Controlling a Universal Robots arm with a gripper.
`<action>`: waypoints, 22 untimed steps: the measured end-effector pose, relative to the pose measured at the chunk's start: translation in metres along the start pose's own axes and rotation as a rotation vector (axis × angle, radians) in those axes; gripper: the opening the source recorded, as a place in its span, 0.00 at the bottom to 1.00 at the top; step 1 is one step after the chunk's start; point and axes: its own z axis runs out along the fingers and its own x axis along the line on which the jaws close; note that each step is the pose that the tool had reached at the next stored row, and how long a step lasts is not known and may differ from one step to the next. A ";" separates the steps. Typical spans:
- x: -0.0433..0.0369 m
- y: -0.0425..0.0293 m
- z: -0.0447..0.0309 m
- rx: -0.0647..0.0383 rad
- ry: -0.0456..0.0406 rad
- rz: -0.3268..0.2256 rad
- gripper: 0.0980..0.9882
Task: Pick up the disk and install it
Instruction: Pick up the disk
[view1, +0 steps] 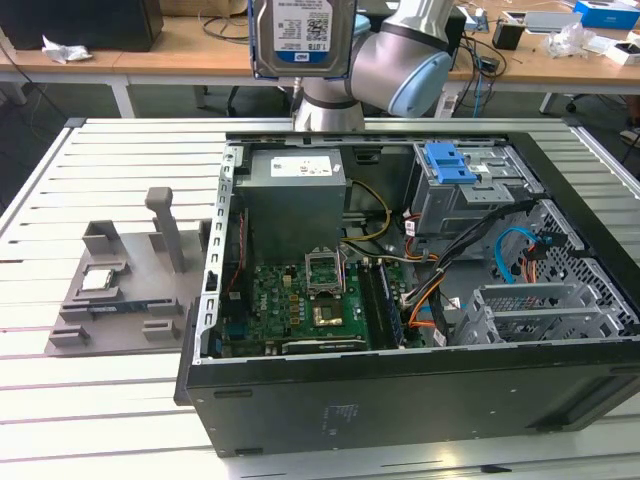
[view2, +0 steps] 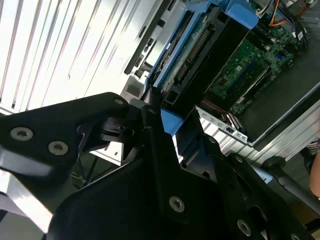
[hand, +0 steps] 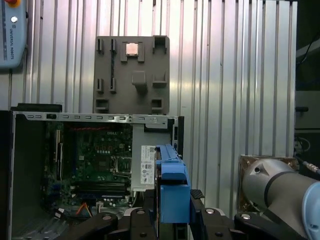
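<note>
Holding disk (view1: 302, 35) aloft: gripper (view2: 167, 122) is clamping blue caddy bracket (hand: 172, 187) from both sides. Disk is hanging above far edge of open computer case (view1: 400, 400), well apart from grey fixture tray (view1: 120, 300).

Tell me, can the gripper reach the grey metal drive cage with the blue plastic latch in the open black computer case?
Probably yes: the black computer case lies open, nothing covers the grey metal drive cage, and the gripper hangs high nearby, shut on the silver blue-framed disk.
</note>
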 end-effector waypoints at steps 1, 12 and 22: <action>0.0001 -0.0030 -0.0001 0.000 0.0000 0.000 0.30; 0.0004 -0.0069 0.0100 -0.001 0.0001 0.000 0.30; 0.0120 -0.0069 0.0166 -0.001 0.0000 0.000 0.30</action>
